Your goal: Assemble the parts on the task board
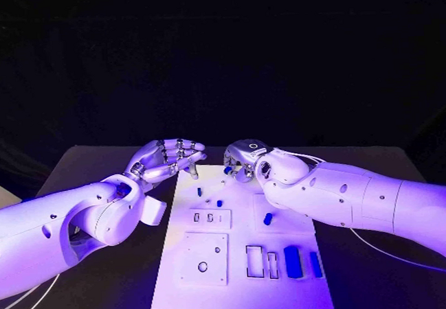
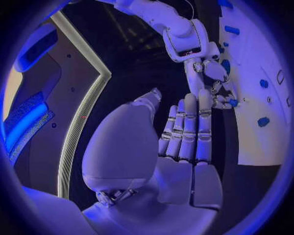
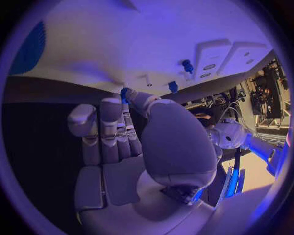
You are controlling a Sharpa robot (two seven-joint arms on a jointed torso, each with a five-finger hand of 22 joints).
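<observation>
— At the far edge of the task board (image 1: 289,289), what is the right hand (image 1: 245,159) doing?
— It pinches a small blue part (image 1: 227,170) between its fingertips, just above the board's far end. From the right wrist the same blue piece (image 3: 125,93) shows at the fingertips, close to the white plate (image 3: 153,44).
— And the rest of the parts?
— Several blue pieces lie on the board: one small one (image 1: 199,191) near the far left, one (image 1: 268,218) toward the middle, and two upright blocks (image 1: 292,260) at the near right, beside rectangular slots.
— The left hand (image 1: 169,159)?
— It hangs at the board's far left corner, fingers curled loosely together, holding nothing I can see. The board lies in the middle of the black bench (image 1: 95,167).
</observation>
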